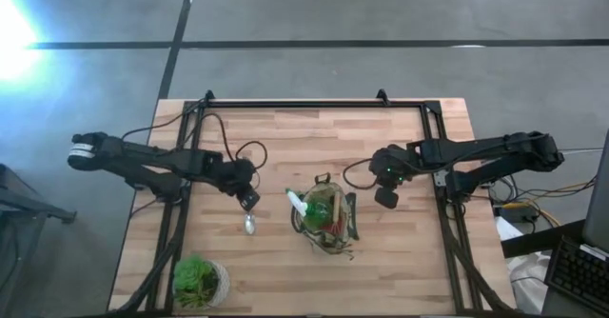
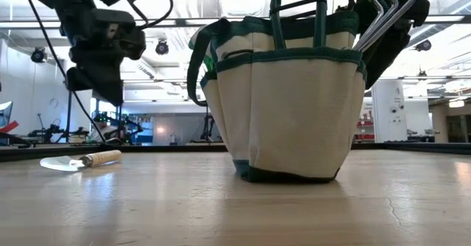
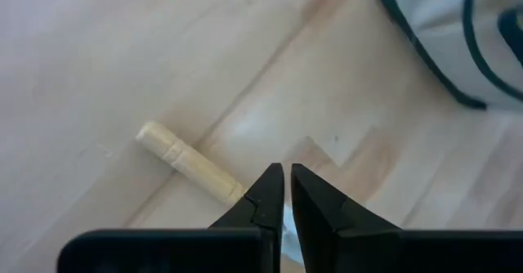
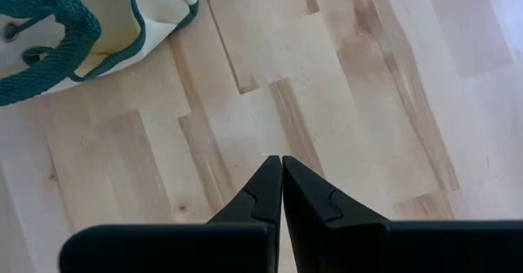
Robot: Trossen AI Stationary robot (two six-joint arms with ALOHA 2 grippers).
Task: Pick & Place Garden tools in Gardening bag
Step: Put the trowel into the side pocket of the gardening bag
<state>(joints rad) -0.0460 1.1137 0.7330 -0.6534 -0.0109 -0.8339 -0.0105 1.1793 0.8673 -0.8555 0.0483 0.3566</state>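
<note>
A wooden-handled silver trowel (image 1: 250, 224) lies flat on the table left of the gardening bag (image 1: 325, 218); it also shows in the low view (image 2: 77, 160) and the left wrist view (image 3: 189, 165). The bag stands upright on its base (image 2: 288, 174), holding a green spray bottle with white nozzle (image 1: 303, 204) and other tools. My left gripper (image 1: 247, 200) is shut and empty, just above the trowel. My right gripper (image 1: 385, 198) is shut and empty, right of the bag, above the table.
A leafy green plant in a pale pot (image 1: 198, 281) stands at the near left corner. Dark frame rails (image 1: 314, 106) run along the table's far, left and right sides. Bare wood (image 1: 400, 261) lies near and right of the bag.
</note>
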